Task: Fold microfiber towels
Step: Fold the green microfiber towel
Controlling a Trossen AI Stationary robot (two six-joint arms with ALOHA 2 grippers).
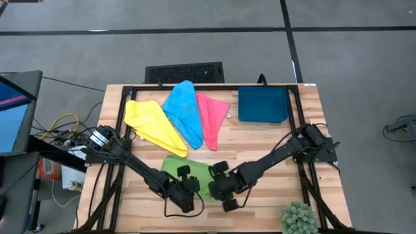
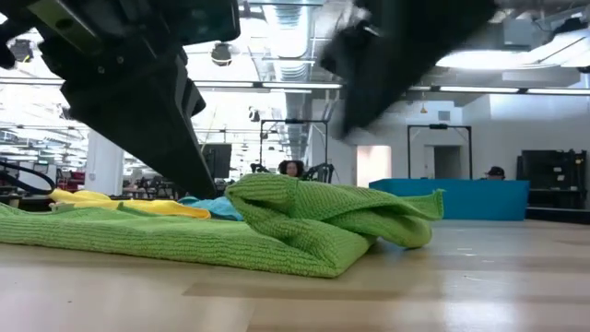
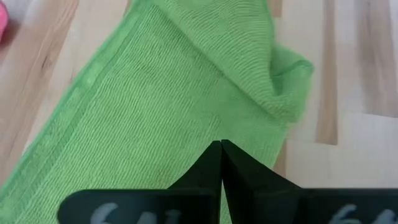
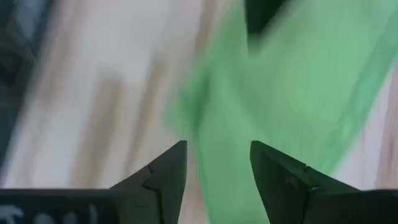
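Green towel (image 1: 188, 172) lies on the near-centre of the wooden counter (image 1: 260, 140), flat on one side, with one edge flopped over into a loose bunched fold; low view shows that fold standing up as a rumpled hump (image 2: 323, 217)

Left hand (image 3: 221, 149) sits right over the green towel, fingers pressed together with no gap, tips down on the flat part of the cloth. Can't tell whether any fabric is pinched between them. In the high view it (image 1: 188, 188) is at the towel's near edge

Right hand (image 4: 217, 163) is just beside the towel's right edge, fingers spread apart with nothing between them; green cloth shows beyond the gap, not in it. Wrist view is smeared. High view puts it (image 1: 221, 182) close to the left hand, the two nearly meeting over the towel

Other three towels lie fanned out at the far-left part of the counter: yellow towel (image 1: 153, 127) leftmost, blue towel (image 1: 183, 110) in the middle overlapping it, pink towel (image 1: 211, 117) to the right with the blue one lapping its edge. All look folded into narrow tapered shapes

Dark blue tray (image 1: 262, 105) sits at the far right of the counter, well apart from the green towel

Small potted plant (image 1: 299, 218) at the near right corner
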